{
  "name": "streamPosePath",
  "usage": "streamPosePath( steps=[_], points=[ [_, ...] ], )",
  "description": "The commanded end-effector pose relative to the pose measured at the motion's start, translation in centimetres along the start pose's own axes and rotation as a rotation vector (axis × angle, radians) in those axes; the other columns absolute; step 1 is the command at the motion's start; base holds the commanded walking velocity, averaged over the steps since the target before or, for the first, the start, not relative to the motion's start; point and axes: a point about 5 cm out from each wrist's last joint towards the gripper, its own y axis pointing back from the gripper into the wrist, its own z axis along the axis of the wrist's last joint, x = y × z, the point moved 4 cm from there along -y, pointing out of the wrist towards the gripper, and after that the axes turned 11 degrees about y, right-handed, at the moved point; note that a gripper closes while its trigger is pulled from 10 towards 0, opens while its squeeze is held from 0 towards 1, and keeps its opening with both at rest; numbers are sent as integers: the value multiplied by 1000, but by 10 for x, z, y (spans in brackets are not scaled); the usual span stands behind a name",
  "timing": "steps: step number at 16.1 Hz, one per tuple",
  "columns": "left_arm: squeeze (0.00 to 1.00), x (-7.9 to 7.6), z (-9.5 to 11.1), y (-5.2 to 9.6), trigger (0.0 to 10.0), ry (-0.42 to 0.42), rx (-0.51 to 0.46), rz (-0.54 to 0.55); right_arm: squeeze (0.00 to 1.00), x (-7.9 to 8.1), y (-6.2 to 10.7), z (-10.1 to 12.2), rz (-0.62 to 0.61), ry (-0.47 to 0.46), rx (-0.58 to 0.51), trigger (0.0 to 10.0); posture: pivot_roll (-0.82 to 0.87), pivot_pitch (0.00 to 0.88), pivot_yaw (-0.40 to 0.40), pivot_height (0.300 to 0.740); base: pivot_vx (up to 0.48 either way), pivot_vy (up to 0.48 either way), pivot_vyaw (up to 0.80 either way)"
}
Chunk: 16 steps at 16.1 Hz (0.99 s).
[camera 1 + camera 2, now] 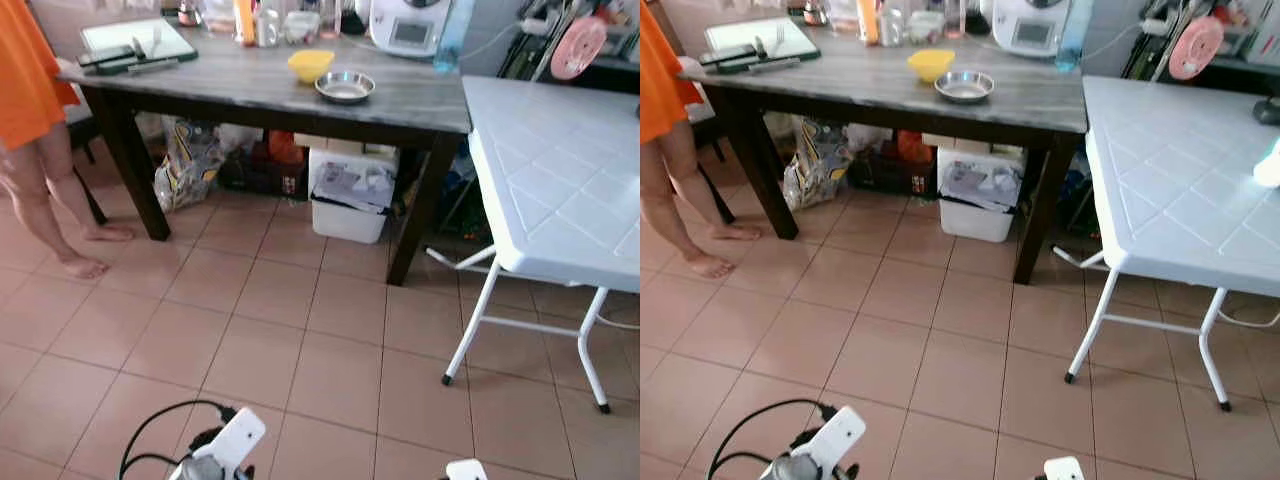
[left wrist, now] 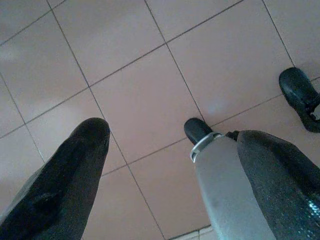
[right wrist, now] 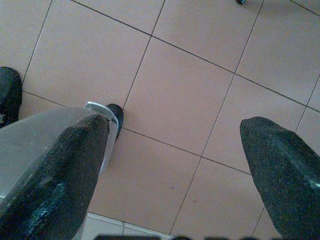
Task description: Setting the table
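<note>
Both end effectors hanging low over the floor tiles, fingers spread wide

Left end effector [image 2: 150,165] and right end effector [image 3: 175,165] are gripping nothing; far ahead, the yellow bowl [image 1: 311,64] and steel bowl [image 1: 345,87] are sitting on the grey worktop [image 1: 250,85], white folding table [image 1: 560,170] adjoining.

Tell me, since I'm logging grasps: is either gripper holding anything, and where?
Nothing is held. The left gripper and right gripper hang open above bare floor tiles.
</note>
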Motion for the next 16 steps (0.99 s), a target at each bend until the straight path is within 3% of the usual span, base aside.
streamPosePath(
  steps=[1,8,16],
  points=[
    [0,2,-4,1,10000,7,12,8,0,1,1,-3,3,-17,8,10000,106,88,-43,740,0,0,0],
    [0,4,-5,1,10000,-17,15,0,0,4,1,-3,-4,-67,10,10000,106,81,-34,740,0,0,0],
    [0,2,-8,2,10000,-31,20,-4,0,6,2,-8,-8,-89,14,10000,101,89,-37,740,0,-329,0]
  ],
)
